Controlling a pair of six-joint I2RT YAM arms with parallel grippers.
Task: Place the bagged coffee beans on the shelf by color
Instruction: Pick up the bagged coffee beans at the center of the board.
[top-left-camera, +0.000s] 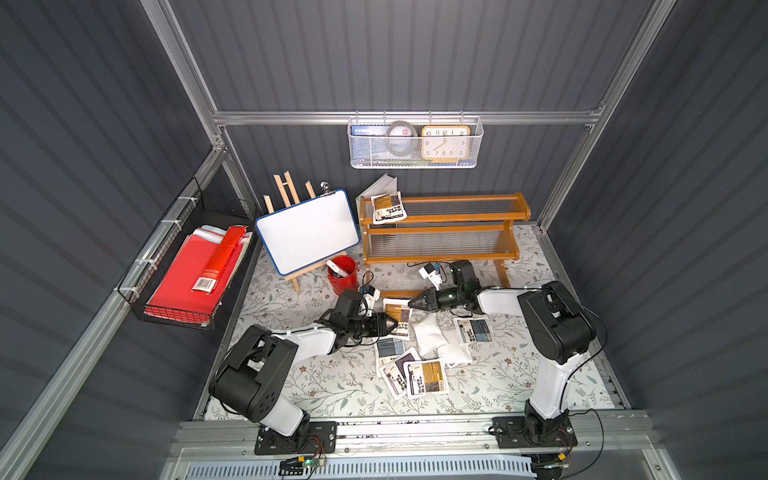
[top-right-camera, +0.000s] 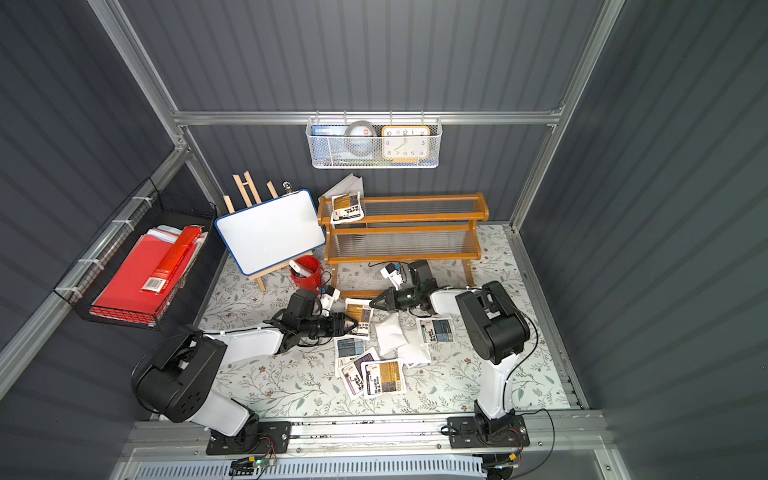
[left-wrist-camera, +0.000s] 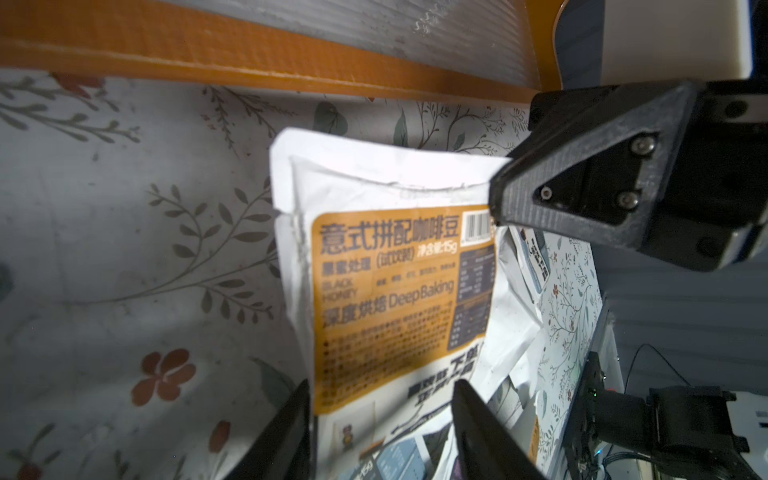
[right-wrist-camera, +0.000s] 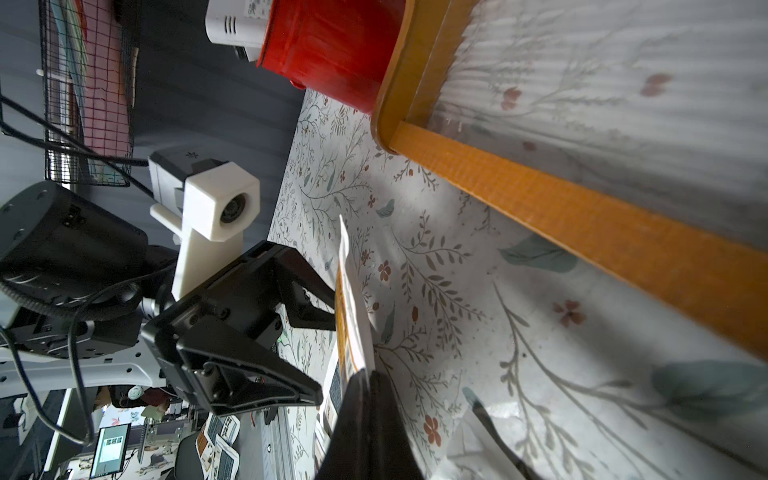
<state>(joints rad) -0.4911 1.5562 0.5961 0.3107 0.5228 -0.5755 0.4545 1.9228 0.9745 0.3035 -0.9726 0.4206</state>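
Amber coffee pouch (top-left-camera: 399, 316) stands tilted up on the table, just in front of the shelf (top-left-camera: 440, 218). The right gripper (top-left-camera: 412, 303) pinches its far corner. The left gripper (top-left-camera: 392, 325) has its jaws apart around the pouch's left edge.

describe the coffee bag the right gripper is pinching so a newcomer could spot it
Find the orange-brown shelf at the back, then the floral mat in front of it. There the right gripper pinches one amber-labelled pouch by its edge; the other loose pouches lie flat, ungripped.
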